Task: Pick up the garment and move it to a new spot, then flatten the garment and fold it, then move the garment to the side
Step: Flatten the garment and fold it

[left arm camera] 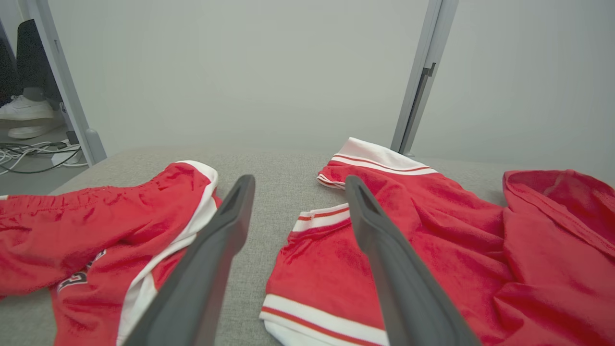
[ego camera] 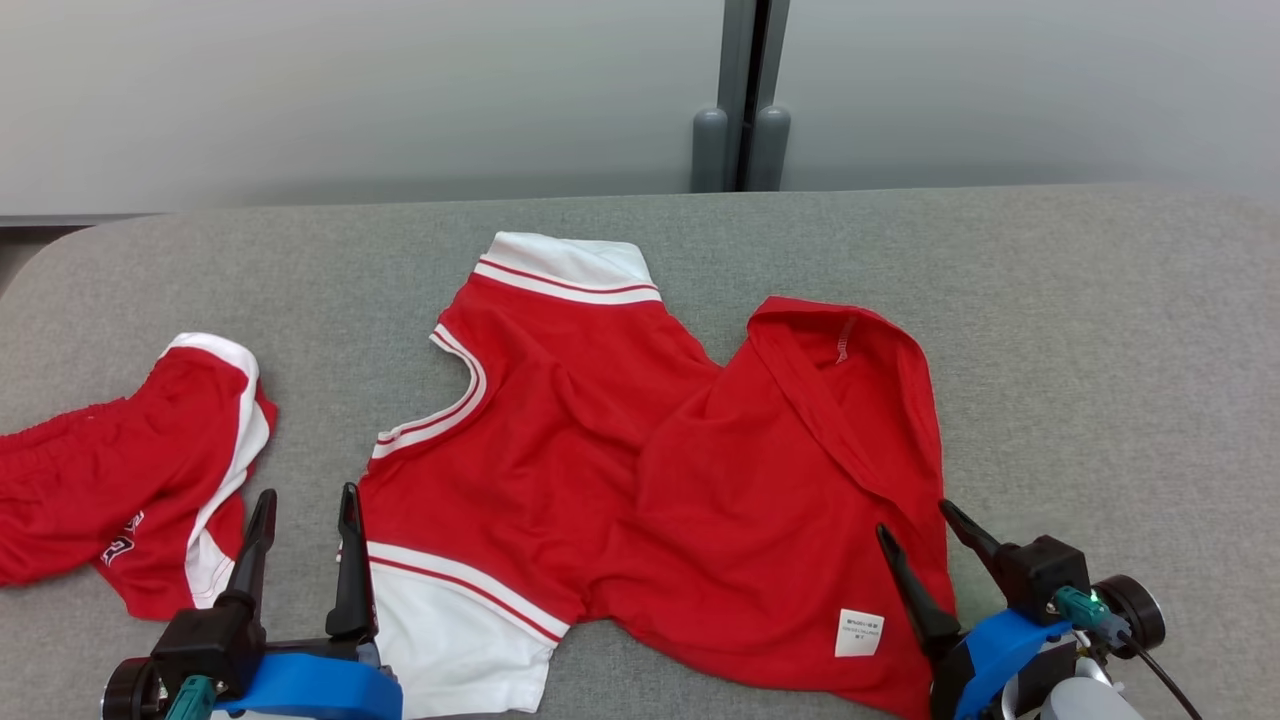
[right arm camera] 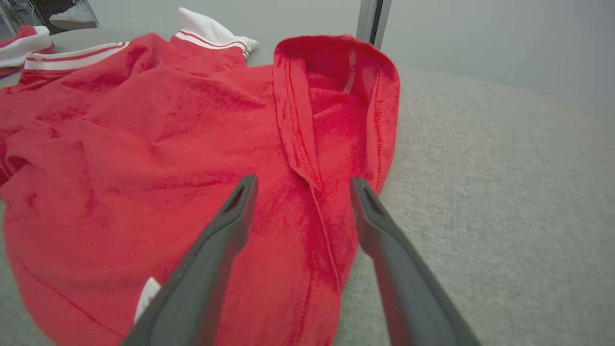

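A red shirt (ego camera: pixel 620 470) lies rumpled at the centre of the grey table (ego camera: pixel 1100 330). The left gripper (ego camera: pixel 305 497), at seven o'clock, stands wide and empty beside the shirt's white-trimmed edge. The right gripper (ego camera: pixel 912 518), at five o'clock, is also wide and empty, over the shirt's hem. Red shorts (ego camera: pixel 120 480) lie at nine o'clock.

Garment (ego camera: pixel 640 470) label (ego camera: pixel 859 632) print too small
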